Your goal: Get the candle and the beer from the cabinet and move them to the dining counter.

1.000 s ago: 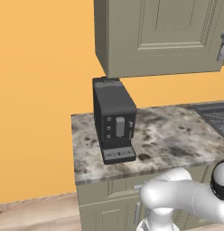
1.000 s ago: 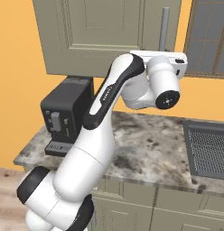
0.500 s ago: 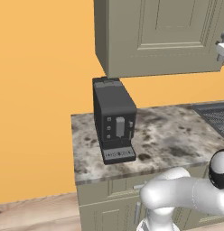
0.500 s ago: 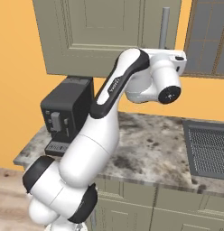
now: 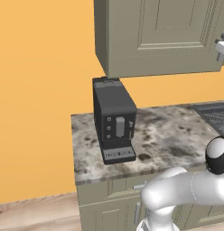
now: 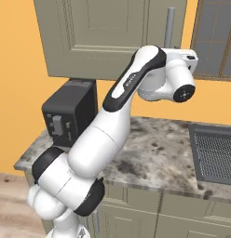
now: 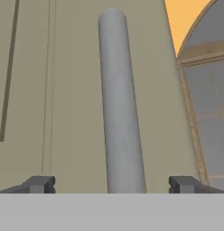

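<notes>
Your two-finger gripper (image 7: 111, 184) has its dark fingertips (image 7: 39, 184) spread wide, gripping nothing. Between them runs the long grey cylindrical bar handle (image 7: 119, 113) of the closed grey-green panelled wall cabinet (image 7: 64, 90), just ahead of the tips.

Grey-green cabinet (image 6: 112, 37), grey bar handle (image 7: 120, 113), black coffee machine (image 5: 114, 119), mottled grey-brown counter (image 5: 172, 140), orange wall (image 5: 41, 90)

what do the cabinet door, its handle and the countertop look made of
Cabinet door: likely painted wood, matte grey-green with routed panels. Handle: probably brushed metal, a smooth grey cylinder with soft sheen. Countertop: looks like polished marble or granite, mottled grey-brown veining. All rendered, so these are guesses.
</notes>
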Motion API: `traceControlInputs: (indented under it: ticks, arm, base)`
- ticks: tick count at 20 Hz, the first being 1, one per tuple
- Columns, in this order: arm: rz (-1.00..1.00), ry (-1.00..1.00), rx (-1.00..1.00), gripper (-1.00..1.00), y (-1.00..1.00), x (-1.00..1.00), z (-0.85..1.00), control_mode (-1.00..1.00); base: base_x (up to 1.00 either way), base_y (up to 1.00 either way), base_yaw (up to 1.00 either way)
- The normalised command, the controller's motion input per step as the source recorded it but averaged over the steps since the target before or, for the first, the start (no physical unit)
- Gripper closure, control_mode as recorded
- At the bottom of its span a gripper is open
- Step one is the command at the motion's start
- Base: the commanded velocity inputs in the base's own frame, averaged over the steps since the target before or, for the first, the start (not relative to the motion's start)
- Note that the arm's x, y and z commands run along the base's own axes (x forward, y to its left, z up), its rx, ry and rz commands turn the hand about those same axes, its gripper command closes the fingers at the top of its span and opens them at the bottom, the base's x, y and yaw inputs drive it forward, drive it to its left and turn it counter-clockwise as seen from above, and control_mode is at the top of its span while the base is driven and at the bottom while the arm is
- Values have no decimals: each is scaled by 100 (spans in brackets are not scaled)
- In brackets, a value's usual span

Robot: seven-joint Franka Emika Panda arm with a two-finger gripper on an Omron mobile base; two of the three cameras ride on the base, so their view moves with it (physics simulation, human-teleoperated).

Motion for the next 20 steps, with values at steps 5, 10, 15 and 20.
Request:
traceControlInputs:
  ticks: [5, 10, 15, 20]
  arm:
    - [5, 0, 0, -100, -18, 20, 0, -100]
    - [3, 0, 0, -100, -7, 18, 0, -100]
    - [1, 0, 0, -100, 0, 9, 0, -100]
    - [0, 0, 0, 100, 0, 0, 0, -100]
  base:
    - [0, 0, 0]
    - [0, 0, 0]
    - [0, 0, 0]
    - [0, 0, 0]
